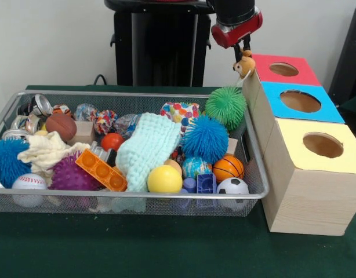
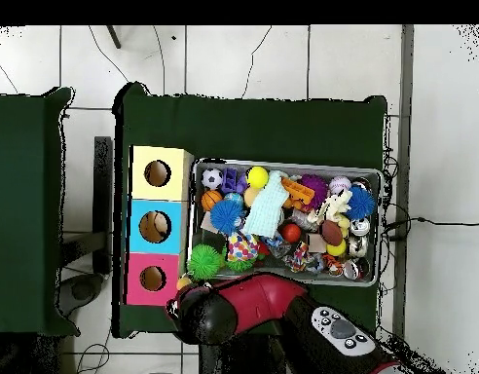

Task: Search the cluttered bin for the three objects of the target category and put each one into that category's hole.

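Nearest me, the wire bin (image 1: 256, 191) brims with balls, blocks and a mint cloth (image 1: 146, 150). Beyond it, by the red box (image 1: 282, 69), the gripper (image 1: 243, 51) hangs clenched on a small plush animal (image 1: 244, 63) beside the hole.

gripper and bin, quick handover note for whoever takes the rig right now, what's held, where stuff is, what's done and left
Gripper: shut on a small brown stuffed animal, held in the air beside the near-left edge of the red-topped box, not yet over its hole.
Boxes: red, blue and yellow tops in a row beside the wire bin; nothing visible inside any hole.
Bin: still full of balls, spiky balls, cloths and blocks; no other stuffed animal shows on top.
Done: one item lifted out. Left: drop it in a hole, then find the others; how many are already in, I cannot tell.
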Controlling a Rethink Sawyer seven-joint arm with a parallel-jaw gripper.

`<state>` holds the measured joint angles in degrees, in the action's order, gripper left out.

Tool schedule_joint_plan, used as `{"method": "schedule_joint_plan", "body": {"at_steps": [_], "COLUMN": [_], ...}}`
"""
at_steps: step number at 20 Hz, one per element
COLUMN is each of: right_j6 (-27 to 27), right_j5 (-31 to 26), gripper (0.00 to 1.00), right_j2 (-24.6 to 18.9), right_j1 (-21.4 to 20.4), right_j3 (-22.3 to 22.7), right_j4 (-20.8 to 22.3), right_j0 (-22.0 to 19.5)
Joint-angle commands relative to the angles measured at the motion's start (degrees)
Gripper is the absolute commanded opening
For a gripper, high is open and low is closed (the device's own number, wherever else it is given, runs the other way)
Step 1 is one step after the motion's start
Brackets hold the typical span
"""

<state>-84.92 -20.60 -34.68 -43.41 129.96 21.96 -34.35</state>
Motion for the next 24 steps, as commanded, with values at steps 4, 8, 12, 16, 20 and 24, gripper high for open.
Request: {"method": "schedule_joint_plan", "body": {"at_steps": [4, 8, 12, 16, 20, 24], "right_j6": [-8.33, -7.85, -7.11, -5.46, -5.90, -6.41], "right_j5": [7.29, 7.41, 7.06, 7.24, 5.99, 5.74], "gripper": [0.00, 0.00, 0.00, 0.00, 0.00, 0.00], "right_j2": [-5.64, -4.95, -4.62, -5.56, -8.43, -11.63], "right_j1": [0.48, 0.78, 0.94, 2.04, 0.96, 0.36], "right_j3": [-1.49, -1.28, -1.13, -0.92, 0.59, 1.60], "right_j4": [-3.57, -2.78, -2.16, -1.14, -3.31, -4.71], "right_j0": [-1.19, -2.16, -3.44, -5.57, -7.73, -8.74]}}
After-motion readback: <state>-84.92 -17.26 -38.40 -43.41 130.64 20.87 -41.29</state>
